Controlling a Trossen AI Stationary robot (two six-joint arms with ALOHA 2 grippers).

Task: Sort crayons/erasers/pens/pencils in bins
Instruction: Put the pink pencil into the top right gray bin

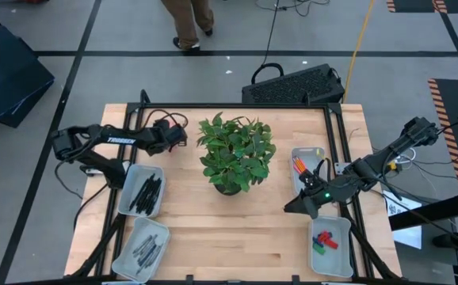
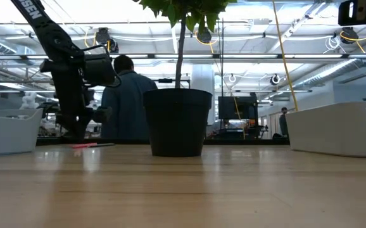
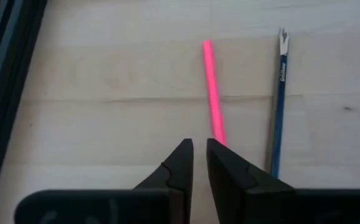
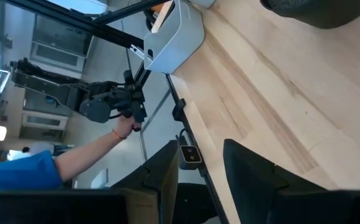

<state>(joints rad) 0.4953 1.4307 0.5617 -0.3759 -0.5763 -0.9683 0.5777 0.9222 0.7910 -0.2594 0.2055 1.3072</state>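
Observation:
On the bare wood in the left wrist view lie a pink stick (image 3: 212, 87) and a thin blue stick (image 3: 279, 99). My left gripper (image 3: 198, 149) hangs just above the pink stick's near end, fingers all but closed with nothing between them; it is a short way left of the plant (image 1: 183, 136). My right gripper (image 1: 291, 207) is open over the table, left of the two right bins (image 4: 198, 162). Black pens (image 1: 146, 194) fill one left bin (image 1: 159, 170), orange-red pencils (image 1: 300, 165) the far right bin (image 1: 308, 150), erasers (image 1: 324, 241) the near right bin (image 1: 344, 253).
A potted plant in a dark round pot (image 2: 176, 120) stands mid-table between the arms. A second left bin (image 1: 122, 257) holds grey sticks. A black case (image 1: 292, 83) lies beyond the far edge. A person (image 2: 129, 95) stands behind the table.

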